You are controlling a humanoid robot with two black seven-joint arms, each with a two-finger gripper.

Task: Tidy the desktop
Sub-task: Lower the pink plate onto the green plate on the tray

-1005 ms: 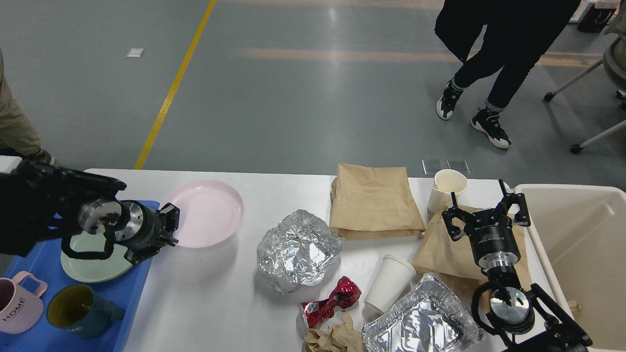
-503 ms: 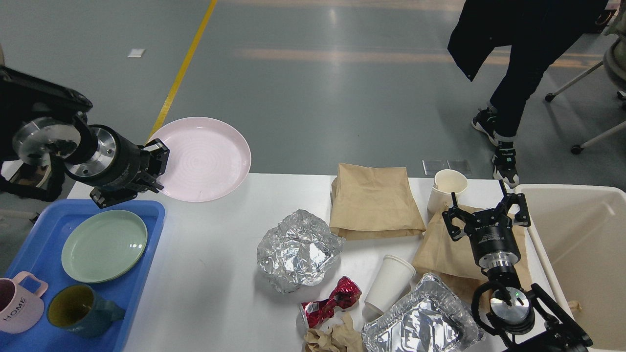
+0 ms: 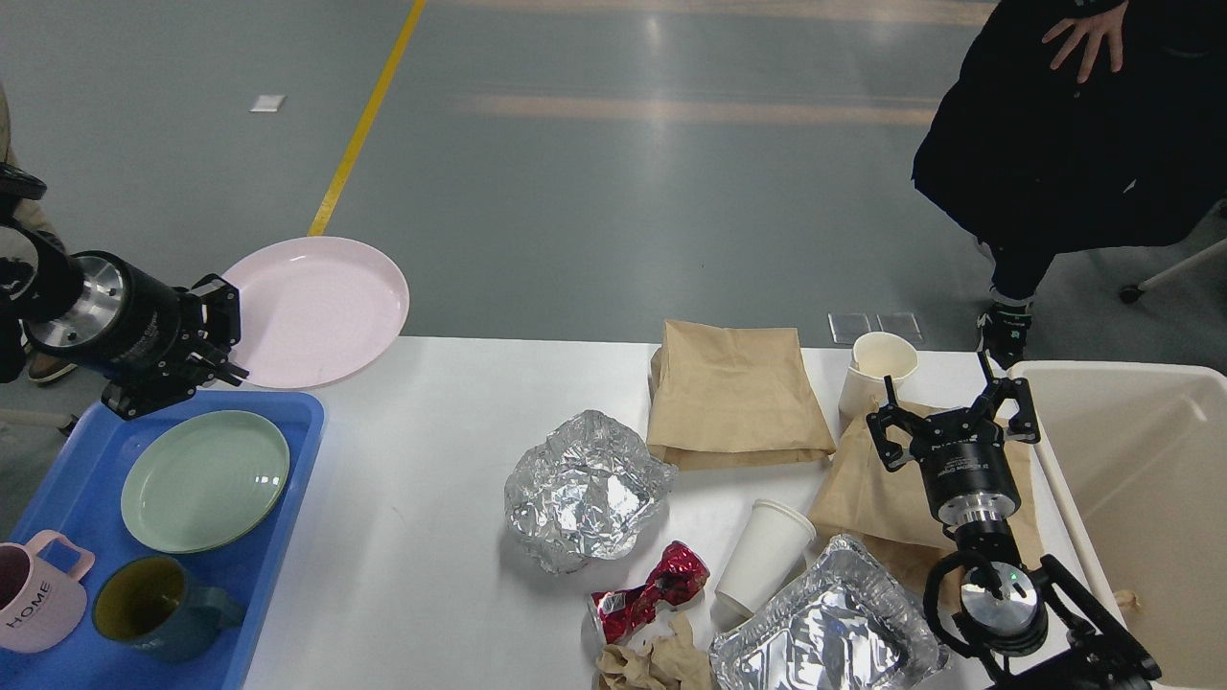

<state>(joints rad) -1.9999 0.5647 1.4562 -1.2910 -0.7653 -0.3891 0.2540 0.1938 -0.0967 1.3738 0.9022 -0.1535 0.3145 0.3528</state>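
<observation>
The white desktop (image 3: 412, 537) spans the view. My left gripper (image 3: 228, 331) is shut on the rim of a pink plate (image 3: 321, 311) and holds it in the air above the desktop's far left corner, just beyond the blue tray (image 3: 278, 565). My right gripper (image 3: 954, 402) is open and empty above a brown paper bag (image 3: 868, 494) near the beige bin (image 3: 1141, 508). On the desktop lie crumpled foil (image 3: 585, 494), a second brown bag (image 3: 733, 393), a white paper cup on its side (image 3: 764, 556), a red wrapper (image 3: 647, 592) and a foil tray (image 3: 824, 637).
The blue tray holds a green plate (image 3: 204, 481), a pink mug (image 3: 34, 594) and a dark teal mug (image 3: 153, 609). Stacked paper cups (image 3: 877, 369) stand behind my right gripper. Crumpled brown paper (image 3: 657, 663) lies at the front edge. A person (image 3: 1074, 144) stands beyond the desktop's far right.
My left gripper lifted the pink plate off the desktop, then carried it left toward the blue tray. The right arm has not moved. The person shifted to the right.
</observation>
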